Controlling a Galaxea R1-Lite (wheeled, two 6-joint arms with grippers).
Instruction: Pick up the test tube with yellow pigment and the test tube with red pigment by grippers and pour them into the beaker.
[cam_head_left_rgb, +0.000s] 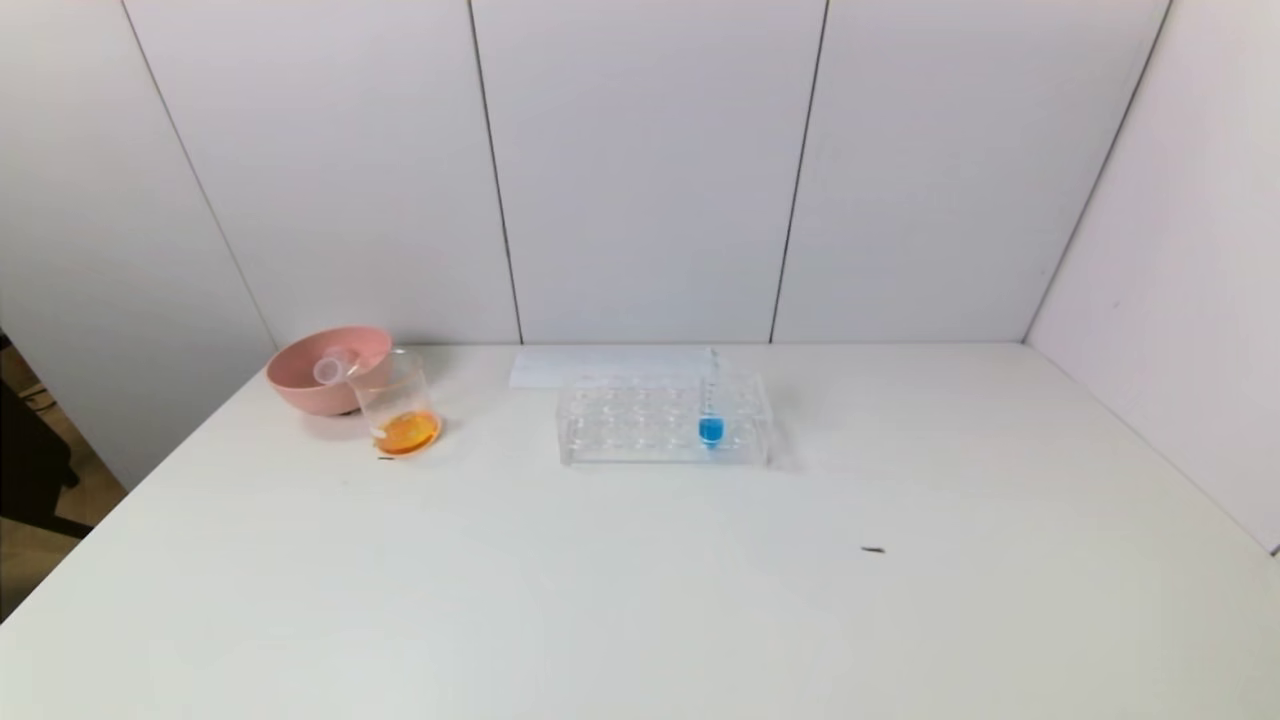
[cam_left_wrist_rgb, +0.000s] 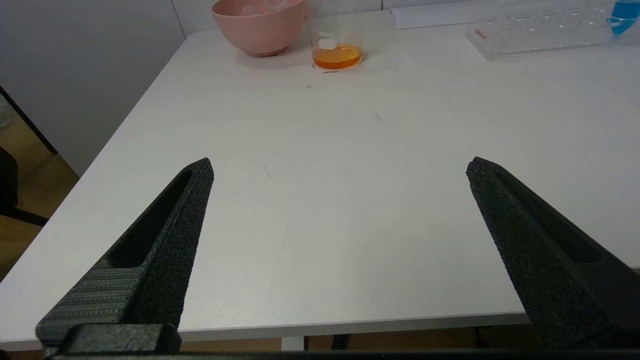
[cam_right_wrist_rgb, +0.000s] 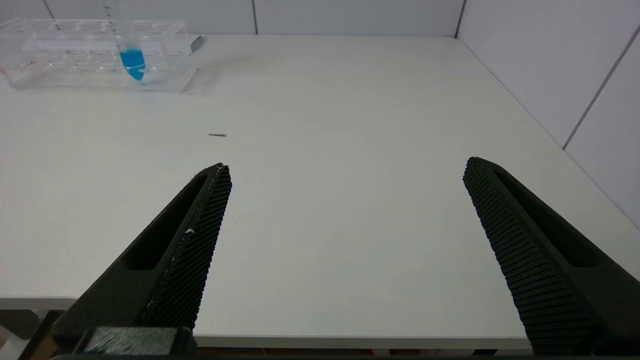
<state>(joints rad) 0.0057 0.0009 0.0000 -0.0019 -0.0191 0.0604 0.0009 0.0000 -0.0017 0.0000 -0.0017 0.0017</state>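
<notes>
- Both my arms sit back at the near counter (cam_left_wrist_rgb: 320, 210) edge, clear of everything. Left gripper (cam_left_wrist_rgb: 340, 167) jaws wide apart, nothing in them; right gripper (cam_right_wrist_rgb: 345, 167) same.
- Small clear glass beaker (cam_head_left_rgb: 397, 403) stands far left on the counter, touching or just in front of the pink round bowl (cam_head_left_rgb: 310, 375); orange liquid pools at its bottom.
- Yellow and red tubes: neither is in the clear plastic rack (cam_head_left_rgb: 663, 420). Something clear and tube-like leans in the bowl, can't tell which.
- Only the slim blue-tipped tube (cam_head_left_rgb: 710, 415) stands upright in the rack.
- Handling, my guess: beaker is thin-walled, light, slick, prob. tips easily, so don't knock it. Tubes are light, stiff, slippery; I'd take one mid-barrel, above the liquid, w/ gentle squeeze.
</notes>
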